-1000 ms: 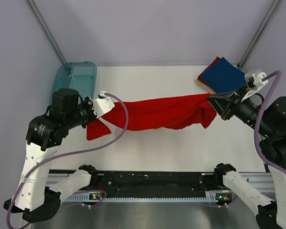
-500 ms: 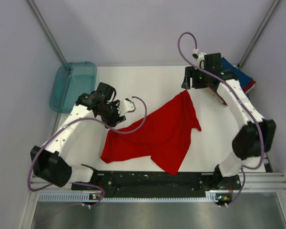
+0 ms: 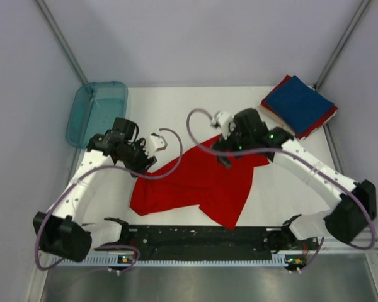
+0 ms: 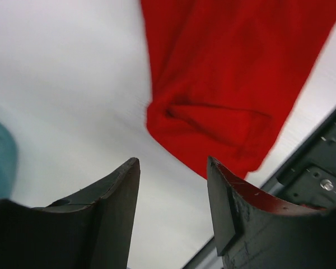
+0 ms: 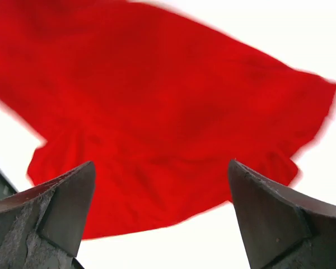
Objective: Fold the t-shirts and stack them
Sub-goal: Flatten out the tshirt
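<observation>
A loose red t-shirt (image 3: 198, 185) lies crumpled on the white table, just in front of both grippers. My left gripper (image 3: 142, 165) hovers at the shirt's upper left edge. In the left wrist view its fingers (image 4: 173, 168) stand apart with only table between them, and the red t-shirt (image 4: 224, 84) lies ahead. My right gripper (image 3: 223, 157) hangs over the shirt's back corner. It is wide open (image 5: 161, 165) above the red cloth (image 5: 157, 101) and holds nothing. At the back right, a folded navy t-shirt (image 3: 296, 100) rests on a folded red one (image 3: 316, 124).
A translucent teal tray (image 3: 97, 113) stands at the back left; its rim (image 4: 0, 162) shows at the left of the left wrist view. The black rail (image 3: 201, 239) with the arm bases runs along the near edge. Grey walls enclose the table.
Both grippers opened and let go of the red t-shirt they held stretched between them. The shirt dropped onto the table near the front, and the right arm swung in toward the centre.
</observation>
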Controlling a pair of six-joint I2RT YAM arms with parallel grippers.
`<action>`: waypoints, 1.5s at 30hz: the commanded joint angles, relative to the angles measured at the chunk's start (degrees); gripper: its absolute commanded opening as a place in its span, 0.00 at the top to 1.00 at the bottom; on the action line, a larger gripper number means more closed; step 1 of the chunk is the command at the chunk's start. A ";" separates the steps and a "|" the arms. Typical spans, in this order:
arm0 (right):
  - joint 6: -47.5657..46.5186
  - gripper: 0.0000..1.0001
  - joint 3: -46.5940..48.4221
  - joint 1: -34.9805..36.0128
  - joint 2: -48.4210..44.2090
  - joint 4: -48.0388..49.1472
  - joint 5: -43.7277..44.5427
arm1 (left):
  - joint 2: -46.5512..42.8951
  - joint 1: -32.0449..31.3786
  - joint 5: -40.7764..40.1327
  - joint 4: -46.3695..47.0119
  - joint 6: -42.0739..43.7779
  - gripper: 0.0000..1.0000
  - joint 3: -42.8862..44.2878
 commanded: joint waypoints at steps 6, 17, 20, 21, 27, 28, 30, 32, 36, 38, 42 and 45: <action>-21.45 0.02 -24.73 30.56 -6.54 -2.67 -5.68 | -14.39 1.51 -1.62 -3.52 -3.41 0.41 -14.31; -19.69 0.24 -26.41 35.69 9.81 0.14 3.83 | -15.28 1.78 -0.13 -4.22 -5.43 0.41 -15.37; -17.68 0.87 -25.71 35.77 11.49 0.14 5.05 | -14.49 1.69 1.80 -5.45 -3.77 0.41 -14.93; -17.41 0.96 -25.44 35.69 10.97 -0.04 5.50 | -14.05 1.69 3.20 -6.24 -3.41 0.41 -14.75; -14.69 1.00 -23.51 31.49 -0.17 -0.21 7.26 | -12.12 -0.93 8.92 -4.58 -1.65 0.38 -15.81; -13.90 1.00 -22.98 29.29 -3.85 -0.13 6.21 | -11.50 -2.51 9.45 -3.97 -1.39 0.38 -15.98; -12.32 1.00 -22.19 23.41 -9.13 1.18 2.53 | -10.36 -7.86 8.23 -0.73 -2.26 0.37 -17.03; -11.17 1.00 -21.66 18.57 -13.27 3.02 -1.86 | -8.08 -14.89 4.72 3.05 -3.41 0.37 -18.53; -9.67 1.00 -21.83 14.07 -17.33 6.90 -5.22 | 1.40 -18.26 -1.42 6.05 -4.20 0.40 -18.01; -8.71 1.00 -22.19 12.75 -18.12 8.57 -5.22 | 5.27 -18.17 -4.25 7.63 -4.29 0.41 -18.00; -3.88 1.00 -20.96 7.14 -17.69 11.73 -5.39 | 10.47 -18.35 -4.69 8.87 -4.12 0.41 -18.18; -2.20 1.00 -19.91 3.71 -17.77 13.23 -5.58 | 12.14 -18.26 -6.63 8.35 -4.82 0.41 -19.14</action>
